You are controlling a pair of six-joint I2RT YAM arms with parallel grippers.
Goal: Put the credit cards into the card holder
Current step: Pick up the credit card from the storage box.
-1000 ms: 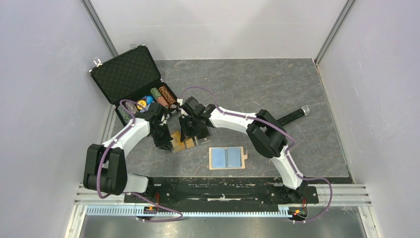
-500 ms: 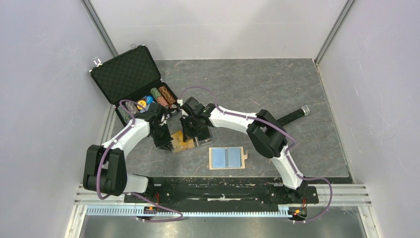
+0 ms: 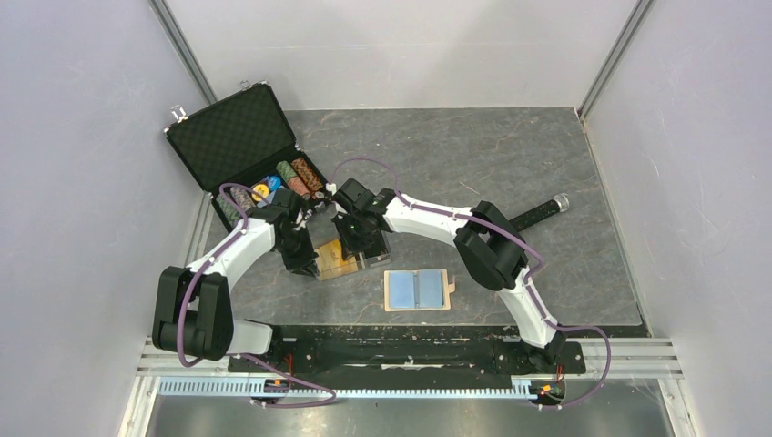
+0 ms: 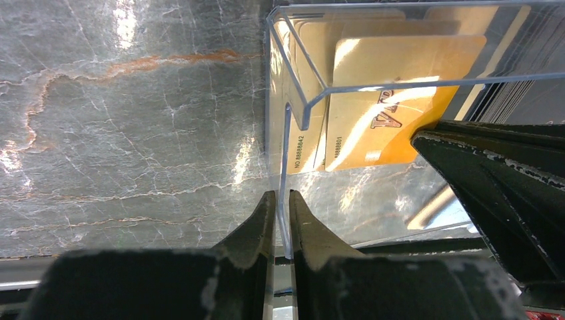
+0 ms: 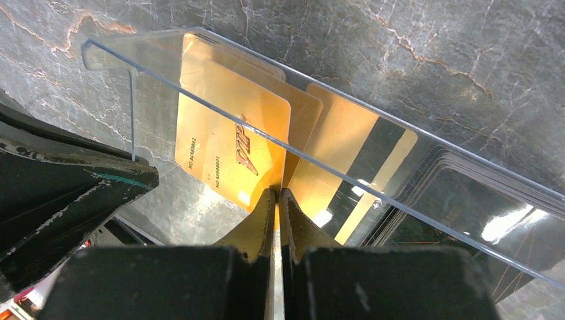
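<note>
A clear plastic box (image 3: 344,259) lies between the two arms and holds orange-gold credit cards (image 4: 393,100) and dark cards (image 5: 460,220). My left gripper (image 4: 280,200) is shut on the box's thin clear wall (image 4: 288,167). My right gripper (image 5: 276,197) is shut on the edge of one orange-gold card (image 5: 230,150) inside the box. The card holder (image 3: 417,289) lies open and flat to the right of the box, its light blue pockets facing up and its tan tab on the right. In the top view the two grippers are apart, the left at the box's left end and the right over its middle.
An open black poker-chip case (image 3: 250,155) with coloured chips stands at the back left, close behind the left arm. A black cylindrical handle (image 3: 537,214) lies to the right behind the right arm. The enclosure walls stand on both sides.
The right gripper has shifted slightly over the clear box. The box has stayed in place. The card holder has not moved.
</note>
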